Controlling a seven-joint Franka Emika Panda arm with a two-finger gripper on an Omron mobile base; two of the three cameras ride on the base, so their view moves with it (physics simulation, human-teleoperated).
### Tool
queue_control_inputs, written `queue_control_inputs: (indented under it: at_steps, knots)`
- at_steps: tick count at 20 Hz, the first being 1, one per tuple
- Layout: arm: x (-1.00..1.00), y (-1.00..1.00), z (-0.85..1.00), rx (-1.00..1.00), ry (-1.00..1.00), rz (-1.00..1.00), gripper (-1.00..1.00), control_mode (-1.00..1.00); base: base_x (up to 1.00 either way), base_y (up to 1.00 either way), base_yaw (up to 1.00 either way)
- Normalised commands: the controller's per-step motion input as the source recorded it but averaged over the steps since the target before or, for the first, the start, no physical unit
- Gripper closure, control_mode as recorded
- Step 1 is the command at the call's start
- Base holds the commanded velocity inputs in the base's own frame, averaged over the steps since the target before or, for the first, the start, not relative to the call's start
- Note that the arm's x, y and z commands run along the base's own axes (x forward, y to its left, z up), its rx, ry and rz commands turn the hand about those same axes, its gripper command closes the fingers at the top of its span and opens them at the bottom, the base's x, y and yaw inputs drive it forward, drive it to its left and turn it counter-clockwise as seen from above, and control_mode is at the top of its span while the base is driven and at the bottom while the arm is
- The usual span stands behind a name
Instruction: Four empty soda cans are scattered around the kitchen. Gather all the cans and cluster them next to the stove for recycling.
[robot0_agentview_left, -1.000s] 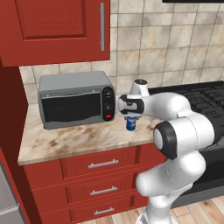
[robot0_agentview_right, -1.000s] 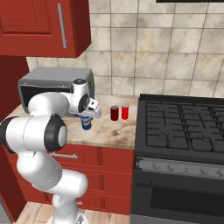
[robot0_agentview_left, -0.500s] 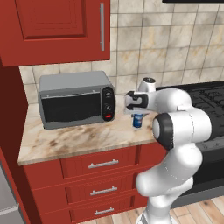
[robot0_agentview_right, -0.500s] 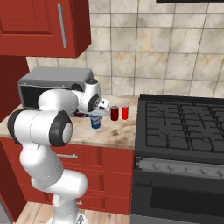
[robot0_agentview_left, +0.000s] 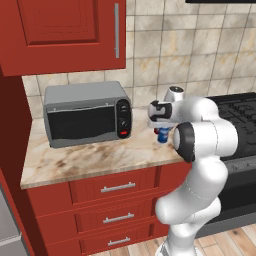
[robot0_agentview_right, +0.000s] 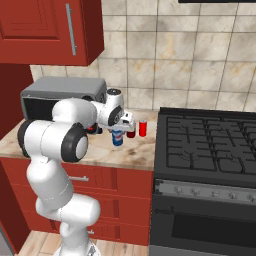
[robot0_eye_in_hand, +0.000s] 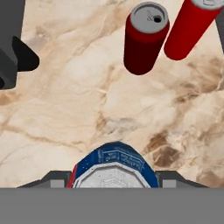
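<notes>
Gripper (robot0_eye_in_hand: 113, 181) at frame bottom is pinching the blue soda can (robot0_eye_in_hand: 111, 165), fingers flanking its sides, above the marble tabletop (robot0_eye_in_hand: 87, 100). Two red soda cans (robot0_eye_in_hand: 144, 37) are standing upper right, near the stove (robot0_agentview_right: 210, 145).

blue can (robot0_eye_in_hand: 113, 168) cut by hand view's lower band, second red can (robot0_eye_in_hand: 189, 27) cropped at top edge

Blue can (robot0_agentview_right: 117, 136): carried rightward along the counter (robot0_agentview_right: 135, 150), brought near the red cans (robot0_agentview_right: 142, 128).
Gripper (robot0_agentview_right: 119, 131): moved stove-ward.
</notes>
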Motion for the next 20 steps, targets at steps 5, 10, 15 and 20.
queue_control_inputs:
  at_steps: [5, 10, 15, 20]
  knots:
    - [0.12, -0.26, -0.05, -0.04, 0.0, 0.0, 1.0, -1.0, 0.0, 0.0, 0.0]
    - [0.13, -0.26, -0.11, -0.04, -0.02, 0.0, 1.0, -1.0, 0.0, 0.0, 0.0]
    - [0.13, -0.25, -0.12, -0.03, -0.03, 0.0, 1.0, -1.0, 0.0, 0.0, 0.0]
    - [0.15, -0.26, -0.11, -0.02, -0.04, 0.0, 1.0, -1.0, 0.0, 0.0, 0.0]
